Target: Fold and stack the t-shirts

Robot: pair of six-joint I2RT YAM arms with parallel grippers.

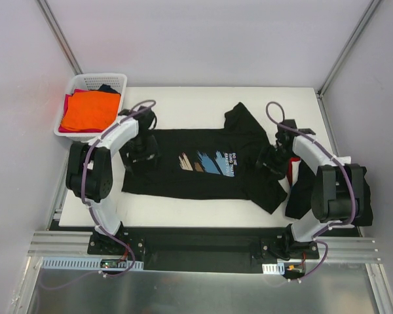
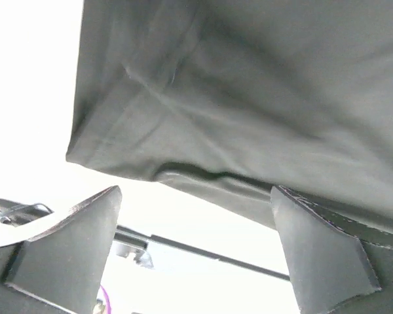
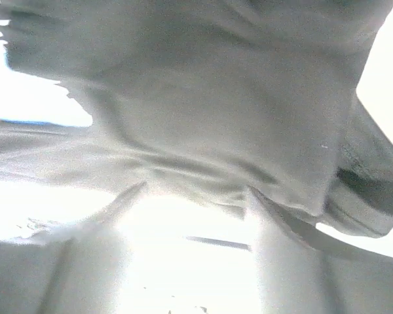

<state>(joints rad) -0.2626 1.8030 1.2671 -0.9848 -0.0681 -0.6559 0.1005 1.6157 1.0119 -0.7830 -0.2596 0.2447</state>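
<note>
Lying flat, t-shirt (image 1: 177, 182) within table (image 1: 183, 104) edges

- I see one t-shirt (image 1: 196, 167) lying flat across the middle of the table (image 1: 183, 101), its length running left to right.
- My left hand (image 1: 141, 159) sits over its left end and my right hand (image 1: 270, 161) over its right end.
- A basket (image 1: 95, 78) stands at the far left corner with more shirts (image 1: 88, 111) piled in it.
- A heap of cloth (image 1: 301, 190) lies just right of the t-shirt, beside the right arm.
</note>
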